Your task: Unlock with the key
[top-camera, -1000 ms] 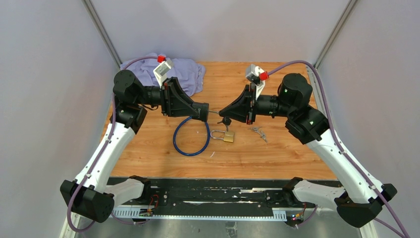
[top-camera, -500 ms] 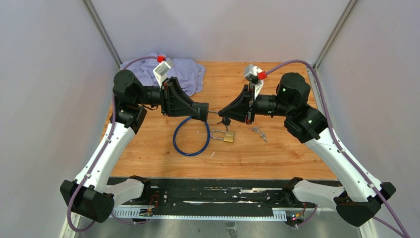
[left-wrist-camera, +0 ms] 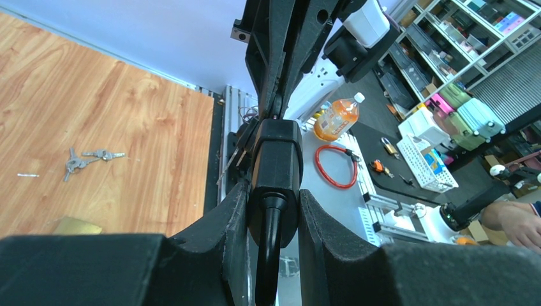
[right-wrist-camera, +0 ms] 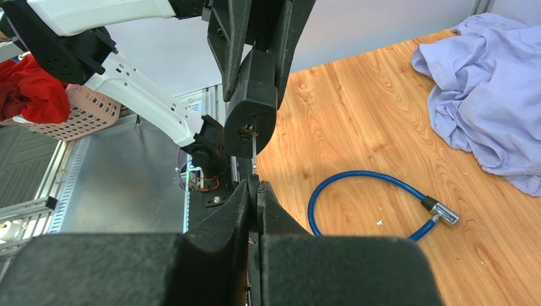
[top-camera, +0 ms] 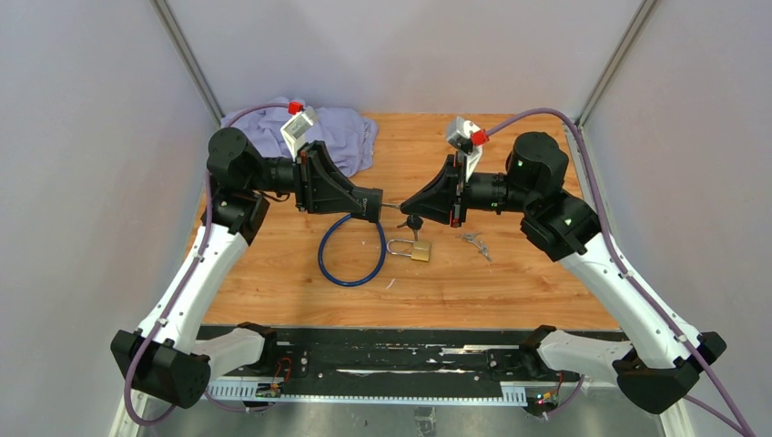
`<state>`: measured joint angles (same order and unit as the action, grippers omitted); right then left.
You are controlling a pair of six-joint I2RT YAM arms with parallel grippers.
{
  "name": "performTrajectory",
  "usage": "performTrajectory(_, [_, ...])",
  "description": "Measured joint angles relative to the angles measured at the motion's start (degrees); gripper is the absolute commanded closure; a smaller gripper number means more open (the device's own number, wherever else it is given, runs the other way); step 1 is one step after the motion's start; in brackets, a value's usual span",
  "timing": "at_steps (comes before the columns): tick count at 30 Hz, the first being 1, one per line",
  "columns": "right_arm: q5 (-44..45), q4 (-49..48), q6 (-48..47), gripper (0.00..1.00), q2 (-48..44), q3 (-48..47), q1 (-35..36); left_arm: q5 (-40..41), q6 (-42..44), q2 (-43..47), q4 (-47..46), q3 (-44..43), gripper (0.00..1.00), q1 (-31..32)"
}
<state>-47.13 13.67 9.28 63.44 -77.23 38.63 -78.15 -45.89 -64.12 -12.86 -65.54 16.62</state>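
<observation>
Nearest to the arm bases, on the wooden table, a brass padlock and a small bunch of loose keys are seen lying a little apart. Beside them the blue cable is curled in a loop. Above this loop the two arms are brought tip to tip. The black lock body is clamped between the fingers of the left gripper and is lifted off the wood, with its keyhole face turned to the other arm. The key is pinched by the almost closed fingers of the right gripper, and its blade is placed at the keyhole. How deep it is inserted cannot be told. The step in hand is judged to be the insertion and the turning. To do it well, the blade should be lined up straight with the keyhole and pushed fully in before any rotation is given. The lock body should be gripped firmly, so that it is not twisted together with the key. Farthest, a lilac cloth is heaped at the back edge.
</observation>
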Motion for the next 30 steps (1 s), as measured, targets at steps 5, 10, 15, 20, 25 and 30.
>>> performTrajectory(5, [0.0,0.0,0.1,0.99,0.2,0.0,0.0,-0.2,0.0,0.0,0.0,0.0,1.0,-0.1])
performTrajectory(10, [0.2,-0.1,0.5,0.99,0.3,0.0,0.5,-0.8,0.3,-0.1,0.0,0.0,1.0,-0.3])
performTrajectory(15, [0.0,-1.2,2.2,0.99,1.1,0.0,1.4,-1.4,1.1,-0.1,-0.2,0.1,1.0,-0.5])
performTrajectory(20, [0.1,-3.1,4.1,0.99,0.5,1.5,1.7,-1.9,1.4,-0.1,-0.3,0.1,1.0,-0.5])
performTrajectory(25, [1.6,-4.4,4.9,0.99,0.2,2.1,2.9,-2.4,1.2,-0.1,-0.4,0.0,1.0,-0.7])
performTrajectory(30, [5.1,-4.4,4.6,0.99,0.0,2.1,4.6,-1.5,1.6,0.3,-0.6,0.0,0.99,-0.9])
